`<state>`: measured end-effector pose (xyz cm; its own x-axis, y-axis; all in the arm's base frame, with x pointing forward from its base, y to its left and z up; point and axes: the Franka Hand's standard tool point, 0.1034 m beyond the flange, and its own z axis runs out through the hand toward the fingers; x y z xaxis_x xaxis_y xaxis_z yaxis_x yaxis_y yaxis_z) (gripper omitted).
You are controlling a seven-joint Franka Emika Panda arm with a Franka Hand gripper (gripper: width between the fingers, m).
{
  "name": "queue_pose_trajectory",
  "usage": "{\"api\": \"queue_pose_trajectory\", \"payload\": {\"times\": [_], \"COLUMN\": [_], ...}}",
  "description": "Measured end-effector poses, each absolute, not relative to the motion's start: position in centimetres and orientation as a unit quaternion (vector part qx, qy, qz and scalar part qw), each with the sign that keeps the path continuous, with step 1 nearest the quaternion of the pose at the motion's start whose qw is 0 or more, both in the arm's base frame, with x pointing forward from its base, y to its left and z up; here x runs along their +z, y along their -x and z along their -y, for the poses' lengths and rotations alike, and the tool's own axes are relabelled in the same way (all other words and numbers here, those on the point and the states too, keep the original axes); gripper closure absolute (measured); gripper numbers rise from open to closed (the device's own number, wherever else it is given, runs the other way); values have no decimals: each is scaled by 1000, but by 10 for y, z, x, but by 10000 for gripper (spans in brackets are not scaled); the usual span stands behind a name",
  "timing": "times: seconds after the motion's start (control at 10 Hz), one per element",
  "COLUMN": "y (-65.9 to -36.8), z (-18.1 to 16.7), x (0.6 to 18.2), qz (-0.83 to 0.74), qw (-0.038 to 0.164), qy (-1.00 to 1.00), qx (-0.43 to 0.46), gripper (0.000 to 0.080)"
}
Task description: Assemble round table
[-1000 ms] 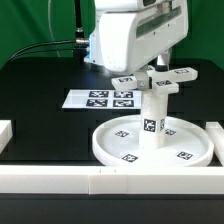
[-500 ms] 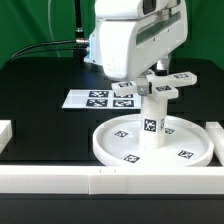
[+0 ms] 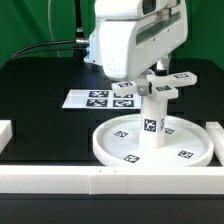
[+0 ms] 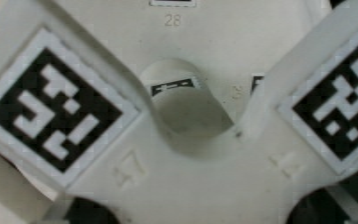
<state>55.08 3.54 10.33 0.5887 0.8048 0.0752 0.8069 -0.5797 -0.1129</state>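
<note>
Exterior view, taken from its left to its right: marker board (image 3: 101, 98) flat on the black table (image 3: 40, 105), off to the view's left of the fingers and just behind them; large rimmed round disc (image 3: 150, 142) on the table directly beneath the gripper (image 3: 150, 76), near the white border blocks (image 3: 110, 180) at the front edge; short cylindrical leg (image 3: 152, 119) upright at the middle of the disc, straight under the fingers; small cross-shaped piece (image 3: 156, 84) seated on top of the leg, tagged arms spread flat and jutting out past the gripper on both sides, one arm reaching far toward the view's right. Fingers themselves about half open, most likely gripping the cross-shaped piece. Wrist view: cross-shaped piece (image 4: 185, 110) filling the picture, close up under the camera, two tagged arms either side of a round central hollow; black fingertips just showing at the bottom left and bottom right.
</note>
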Motion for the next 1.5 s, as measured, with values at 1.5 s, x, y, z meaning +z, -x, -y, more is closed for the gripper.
{"api": "queue_pose_trajectory", "payload": {"times": [1.5], "y": [-551], "z": [-39], "x": [102], "qz": [-156], "qw": [77], "qy": [984], "qx": [29], "gripper": [354]}}
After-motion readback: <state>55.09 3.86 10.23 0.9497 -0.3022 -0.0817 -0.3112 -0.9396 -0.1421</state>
